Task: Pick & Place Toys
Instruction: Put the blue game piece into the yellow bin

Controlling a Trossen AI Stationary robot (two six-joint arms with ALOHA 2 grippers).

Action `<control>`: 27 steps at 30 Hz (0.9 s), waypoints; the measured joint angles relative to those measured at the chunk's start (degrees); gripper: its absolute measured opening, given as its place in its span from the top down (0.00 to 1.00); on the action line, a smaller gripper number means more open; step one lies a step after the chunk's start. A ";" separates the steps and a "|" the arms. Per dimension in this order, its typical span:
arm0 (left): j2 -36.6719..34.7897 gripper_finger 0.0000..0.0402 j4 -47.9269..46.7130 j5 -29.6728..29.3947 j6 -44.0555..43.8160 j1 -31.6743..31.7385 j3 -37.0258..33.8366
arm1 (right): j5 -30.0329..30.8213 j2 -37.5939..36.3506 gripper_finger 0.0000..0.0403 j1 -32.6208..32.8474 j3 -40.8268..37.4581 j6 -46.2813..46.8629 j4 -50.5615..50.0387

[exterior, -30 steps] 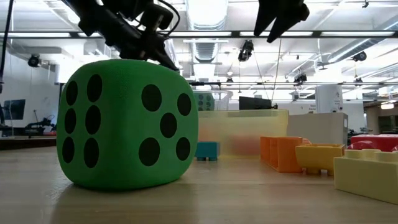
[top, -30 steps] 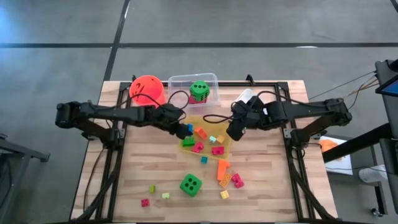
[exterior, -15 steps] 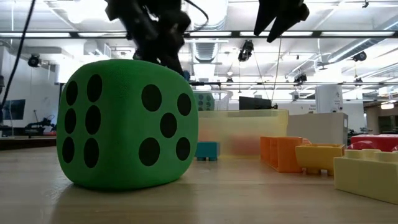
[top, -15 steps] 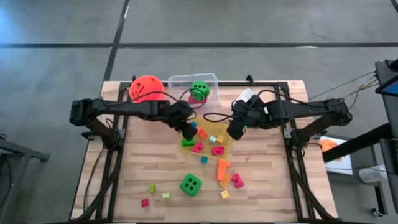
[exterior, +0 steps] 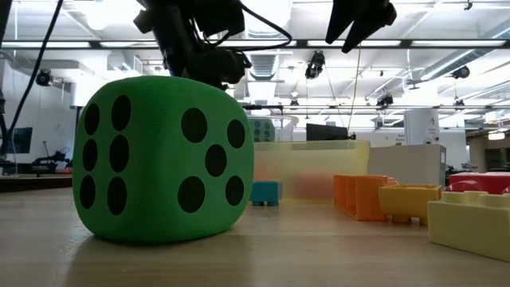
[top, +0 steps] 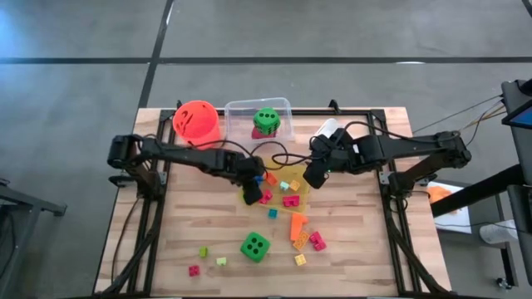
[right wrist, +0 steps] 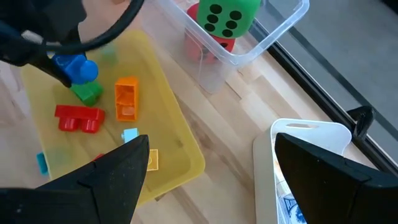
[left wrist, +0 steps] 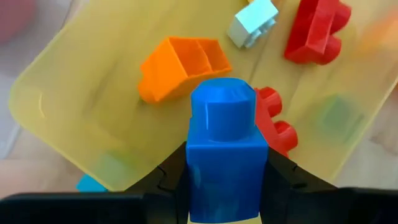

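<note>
Holding blue block (left wrist: 225, 158), left claw (top: 253, 178) over yellow tray (left wrist: 74, 118).

From my station I see the wooden table (top: 349, 249) with a black frame along its edges. At the far side an orange bucket (top: 197, 120) lies tipped, just beside a clear tray (top: 285, 105) — the two nearly touching. A yellow tray (top: 309, 193) sits near the middle of the table, and a white tray (right wrist: 311, 155) lies at its far right end. Beyond the table I get grey floor, and in the level camera a bright room with ceiling lights — screens and equipment well back.
</note>
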 joint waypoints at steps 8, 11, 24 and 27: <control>0.06 0.70 -0.04 -1.78 0.99 -0.21 -0.01 | 0.01 0.00 0.15 0.00 0.00 -0.45 -0.02; 0.06 0.70 0.01 -1.76 1.44 -0.26 -0.08 | 0.01 0.00 0.15 0.00 0.00 -0.44 -0.02; 0.38 0.70 2.03 -3.20 -0.46 -0.55 -3.85 | -0.03 0.00 0.15 0.48 0.00 -0.31 0.00; 0.38 0.70 2.88 -3.26 -0.42 -0.63 -3.85 | -0.04 0.00 0.15 0.48 0.00 -0.40 0.01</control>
